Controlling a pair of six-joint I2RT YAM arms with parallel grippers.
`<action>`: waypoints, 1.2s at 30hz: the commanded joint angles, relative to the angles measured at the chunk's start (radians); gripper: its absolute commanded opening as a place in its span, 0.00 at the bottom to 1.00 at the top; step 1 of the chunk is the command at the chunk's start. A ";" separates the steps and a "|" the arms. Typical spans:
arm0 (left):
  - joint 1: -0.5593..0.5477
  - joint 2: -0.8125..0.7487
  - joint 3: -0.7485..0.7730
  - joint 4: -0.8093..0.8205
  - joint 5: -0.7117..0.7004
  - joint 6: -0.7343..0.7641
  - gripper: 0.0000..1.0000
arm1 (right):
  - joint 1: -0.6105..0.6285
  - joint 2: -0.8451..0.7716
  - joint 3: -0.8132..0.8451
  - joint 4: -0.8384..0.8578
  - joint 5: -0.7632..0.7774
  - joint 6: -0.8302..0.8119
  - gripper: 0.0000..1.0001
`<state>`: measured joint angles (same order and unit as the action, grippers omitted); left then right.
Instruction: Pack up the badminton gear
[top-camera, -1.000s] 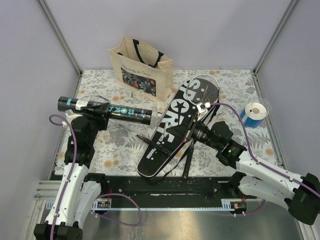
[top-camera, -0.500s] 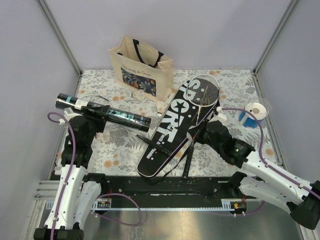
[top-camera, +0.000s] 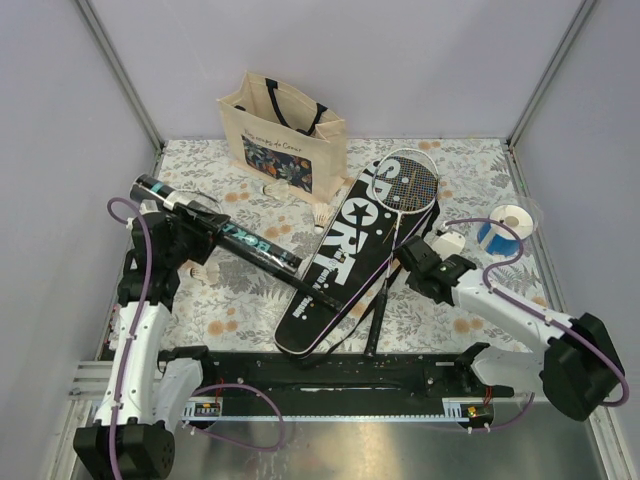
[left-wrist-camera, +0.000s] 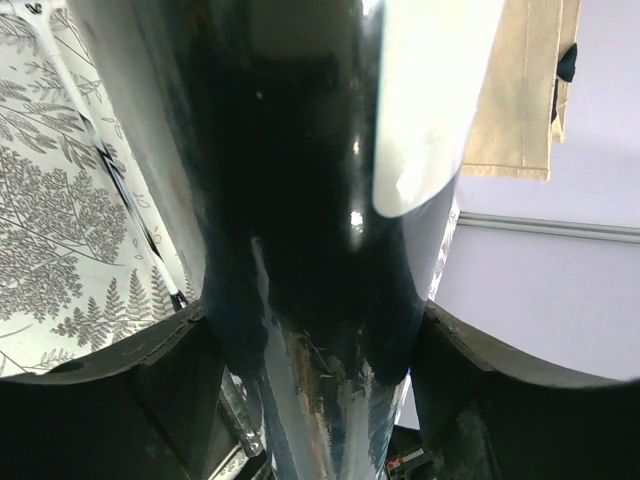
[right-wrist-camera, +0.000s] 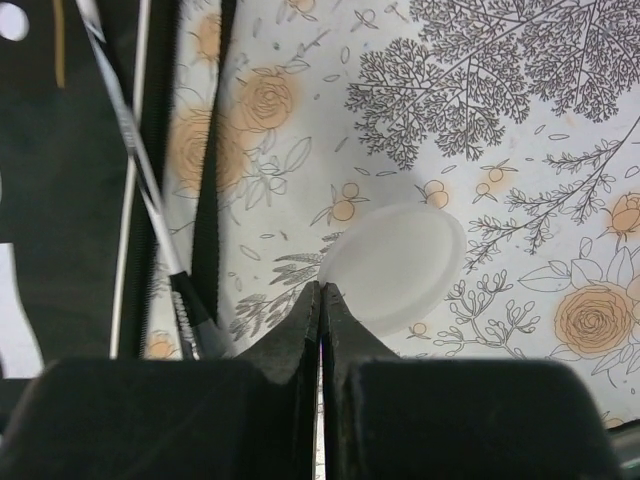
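Observation:
My left gripper (top-camera: 192, 226) is shut on the long black tube (top-camera: 235, 233) and holds it slanted above the table. In the left wrist view the tube (left-wrist-camera: 300, 200) fills the space between my fingers (left-wrist-camera: 150, 370). The black "SPORT" cover (top-camera: 340, 255) lies in the middle with one racket (top-camera: 410, 182) on top of it. My right gripper (top-camera: 418, 256) is shut on a round white lid beside the racket's handle. In the right wrist view its tips (right-wrist-camera: 321, 287) hold the edge of the lid (right-wrist-camera: 395, 265). A shuttlecock (top-camera: 320, 216) lies left of the cover. A second racket's handle (top-camera: 298, 283) shows under the tube.
The beige tote bag (top-camera: 285, 135) stands at the back. The blue-and-white roll (top-camera: 505, 226) sits at the right. The cover's black strap (right-wrist-camera: 205, 200) runs beside the racket shaft (right-wrist-camera: 150, 195). Another shuttlecock (top-camera: 203, 272) lies by the left arm.
The right gripper has drawn back to the right, still shut. The left gripper has swung the tube to a steeper slant.

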<state>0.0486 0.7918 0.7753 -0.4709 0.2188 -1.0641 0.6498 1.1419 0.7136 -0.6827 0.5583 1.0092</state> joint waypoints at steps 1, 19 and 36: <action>0.039 -0.017 -0.005 0.071 0.076 0.067 0.36 | -0.016 0.073 0.012 -0.015 0.014 0.028 0.00; 0.048 -0.124 -0.070 0.086 0.018 0.199 0.37 | -0.096 0.013 -0.008 0.255 0.034 -0.168 0.43; 0.043 -0.163 -0.067 0.041 -0.013 0.231 0.38 | -0.318 0.054 -0.204 0.756 0.062 -0.159 0.59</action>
<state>0.0895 0.6434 0.6930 -0.4831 0.2226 -0.8520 0.3893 1.1473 0.5346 -0.1108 0.6109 0.8349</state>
